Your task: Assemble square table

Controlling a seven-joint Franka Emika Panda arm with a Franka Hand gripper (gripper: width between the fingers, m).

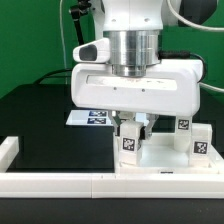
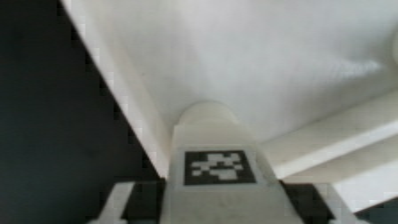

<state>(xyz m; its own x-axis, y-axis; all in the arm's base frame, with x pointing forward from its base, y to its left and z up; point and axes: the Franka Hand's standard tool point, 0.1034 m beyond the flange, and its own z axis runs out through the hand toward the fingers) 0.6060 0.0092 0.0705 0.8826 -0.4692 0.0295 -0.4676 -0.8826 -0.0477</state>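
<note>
1. No brand name or readable word shows anywhere. The only printing is black-and-white square tags: one on the leg between my fingers, one each on two more legs standing toward the exterior view's right of it, and several on the marker board lying flat behind my gripper.
2. In the wrist view the gripped leg rises as a white block, its tag facing the camera, with my dark fingers close against both of its sides.
3. My jaws are partly closed around that leg, and they look to be touching it.
4. The tabletop lies directly below the gripped leg, white, with the other two legs beside or on it; I cannot tell which.
5. The table surface is black. A long white rail borders it in front of the tabletop.
6. Behind everything hangs a green backdrop, with cables trailing down it.
</note>
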